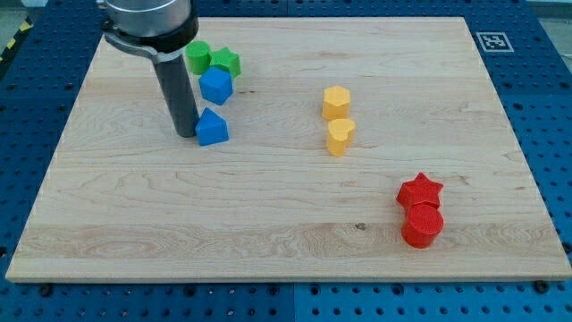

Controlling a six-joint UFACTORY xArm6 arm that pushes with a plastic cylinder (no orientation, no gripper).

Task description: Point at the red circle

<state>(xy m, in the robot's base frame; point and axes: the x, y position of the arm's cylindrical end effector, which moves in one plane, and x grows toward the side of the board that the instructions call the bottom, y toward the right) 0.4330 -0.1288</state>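
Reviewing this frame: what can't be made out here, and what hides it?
- Green round block, camera view: its left part is hidden behind my rod.
- My tip: whether it touches the blue triangular block cannot be told.
- Red star block: its lower edge is overlapped by the red circle block.
- Arm above the rod: cut off by the view's top.

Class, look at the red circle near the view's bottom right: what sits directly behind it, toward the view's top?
A red star block touches the red circle block from behind. The circle covers the star's lower edge. My tip is far away, beside the blue blocks.
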